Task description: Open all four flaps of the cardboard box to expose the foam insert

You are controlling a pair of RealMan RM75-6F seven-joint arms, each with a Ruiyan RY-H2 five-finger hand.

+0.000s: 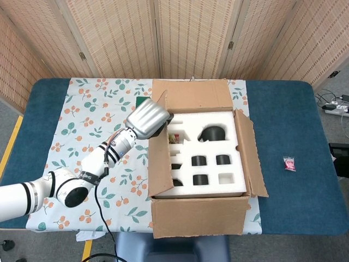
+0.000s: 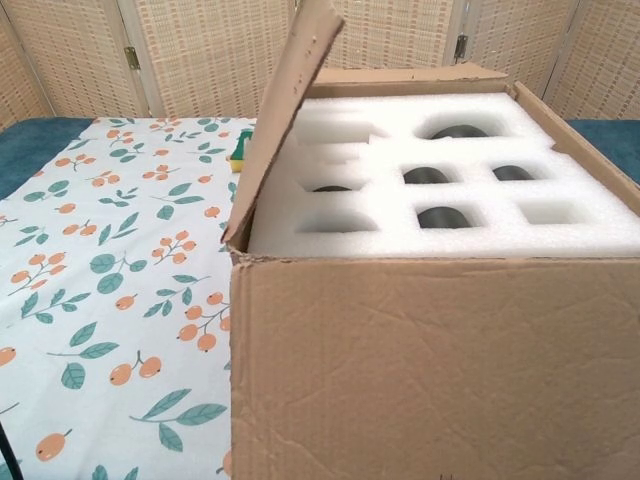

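The cardboard box (image 1: 197,217) stands mid-table with its white foam insert (image 1: 210,164) showing several dark cavities. Its left flap (image 1: 159,158) is raised almost upright, and my left hand (image 1: 146,119) holds that flap's top edge near the far corner. The back flap (image 1: 191,95) lies folded outward, the right flap (image 1: 248,153) leans out, and the front flap hangs down the front wall. In the chest view the left flap (image 2: 285,120) stands steeply over the foam insert (image 2: 450,195); the hand is out of that frame. My right hand appears in neither view.
A floral cloth (image 1: 90,128) covers the left part of the blue table (image 1: 289,120). A green sponge (image 2: 240,150) lies just left of the box's far corner. A small pink item (image 1: 289,163) sits to the right. A folding screen stands behind.
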